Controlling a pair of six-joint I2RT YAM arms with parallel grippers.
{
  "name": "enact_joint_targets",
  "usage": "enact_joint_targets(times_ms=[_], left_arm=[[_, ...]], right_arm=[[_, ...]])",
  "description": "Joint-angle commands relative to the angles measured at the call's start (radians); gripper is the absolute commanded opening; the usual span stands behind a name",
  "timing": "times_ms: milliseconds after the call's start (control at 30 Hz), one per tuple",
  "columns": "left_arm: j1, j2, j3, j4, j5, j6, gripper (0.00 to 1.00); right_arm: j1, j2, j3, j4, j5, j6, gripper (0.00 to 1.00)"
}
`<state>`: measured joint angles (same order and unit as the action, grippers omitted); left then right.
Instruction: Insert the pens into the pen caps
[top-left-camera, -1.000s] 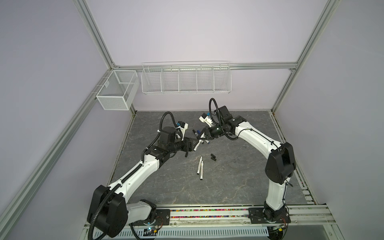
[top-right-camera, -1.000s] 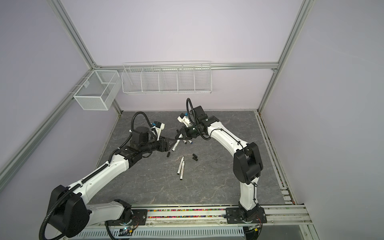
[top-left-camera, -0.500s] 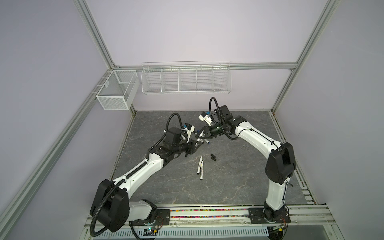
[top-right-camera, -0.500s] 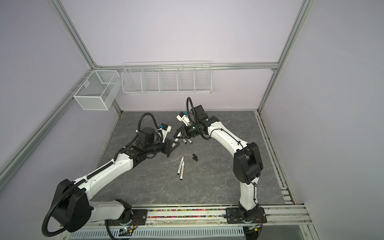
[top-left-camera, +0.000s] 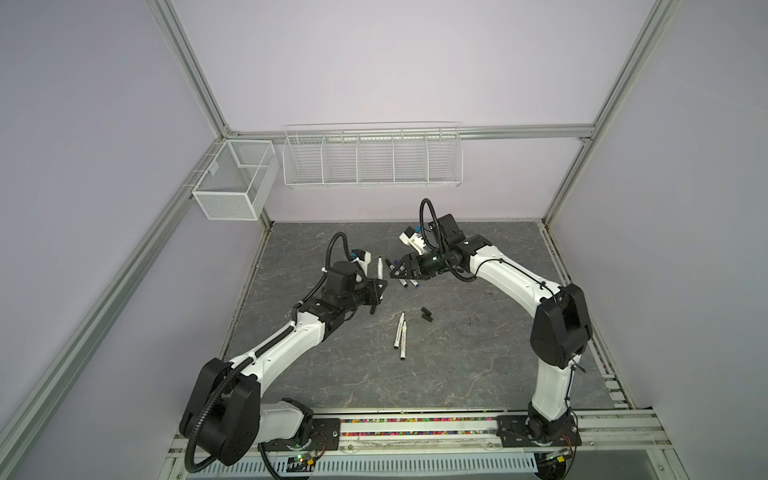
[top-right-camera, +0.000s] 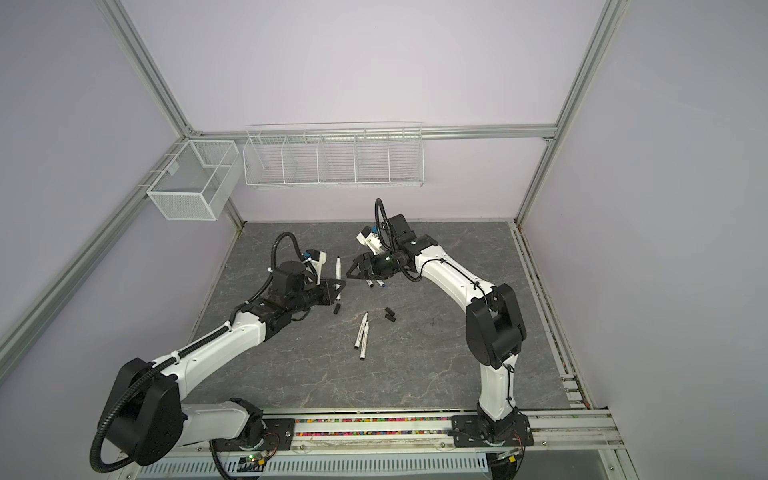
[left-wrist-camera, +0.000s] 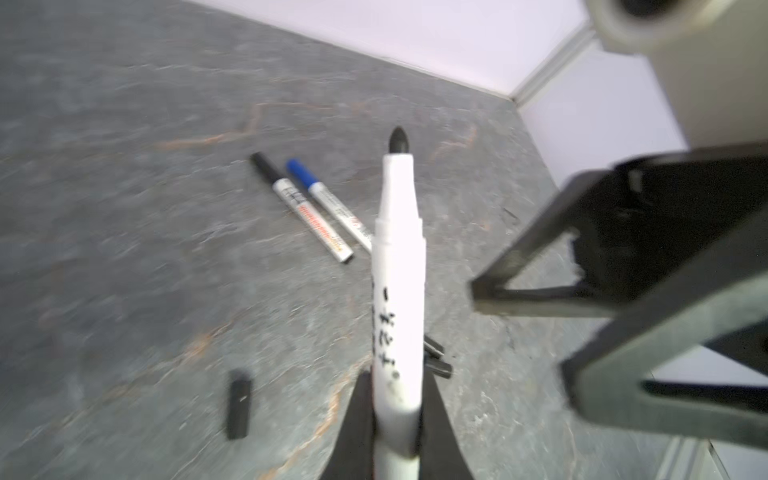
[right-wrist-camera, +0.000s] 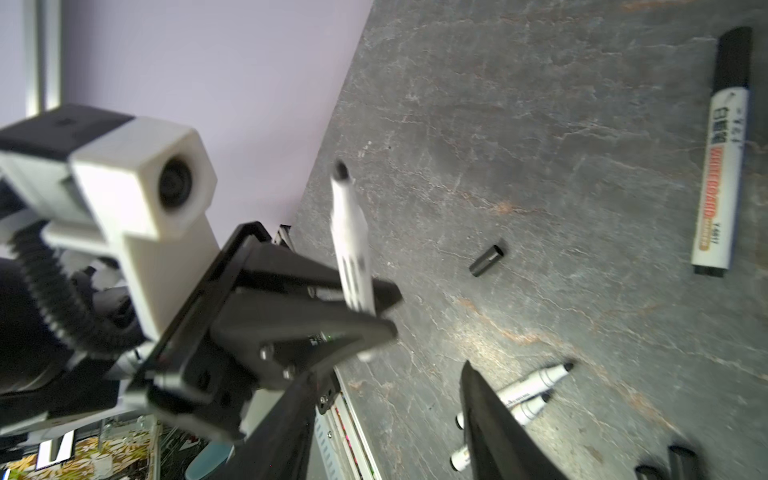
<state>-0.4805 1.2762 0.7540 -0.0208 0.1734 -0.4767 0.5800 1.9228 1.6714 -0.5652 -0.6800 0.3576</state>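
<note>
The pen in play is gripped by the left pincer, jaws closed low on its barrel with only a short stub showing beneath them. Its long axis crosses the fingers rather than running along them, rising from the jaws roughly upright, bare tip uppermost and well clear of the table. It is a slim white barrel with dark lettering, a stepped collar, a tapering neck and a black bullet nib, blurred in the right wrist view. The right pincer sits just beside the pen's upper half, apart from it, jaws spread wide and empty. A cap would have to come down onto that nib along the pen's axis, from above the left pincer, so I judge the free right pincer must fetch one. A lone black cap lies flat just beneath the left pincer, nearer to it than to the right; two more black caps lie together below the right pincer on its arm's side, which looks the less crowded reach. A black-capped pen and a blue-capped pen lie side by side under the right pincer, finished; two bare pens lie further off.
</note>
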Motion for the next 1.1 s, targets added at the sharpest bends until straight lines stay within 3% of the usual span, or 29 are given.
enact_joint_targets(times_ms=[0,100,267,400,633,1067], left_arm=[[0.061,-0.113,-0.066,-0.043,-0.248,-0.166,0.00],[0.106,-0.227,-0.123,-0.115,-0.359,-0.250,0.00],[0.133,-0.359,-0.182,-0.149,-0.398,-0.292,0.00],[0.135,-0.380,-0.178,-0.198,-0.388,-0.289,0.00],[0.139,-0.405,-0.166,-0.237,-0.375,-0.281,0.00],[0.143,-0.398,-0.129,-0.292,-0.351,-0.258,0.00]], right_arm=[[0.036,0.036,0.034,-0.099,0.110,-0.097,0.59],[0.096,0.141,0.116,-0.232,0.213,-0.199,0.58],[0.183,0.297,0.225,-0.325,0.326,-0.258,0.58],[0.197,0.404,0.319,-0.369,0.353,-0.243,0.56],[0.227,0.495,0.392,-0.384,0.537,-0.273,0.54],[0.310,0.631,0.536,-0.438,0.789,-0.429,0.54]])
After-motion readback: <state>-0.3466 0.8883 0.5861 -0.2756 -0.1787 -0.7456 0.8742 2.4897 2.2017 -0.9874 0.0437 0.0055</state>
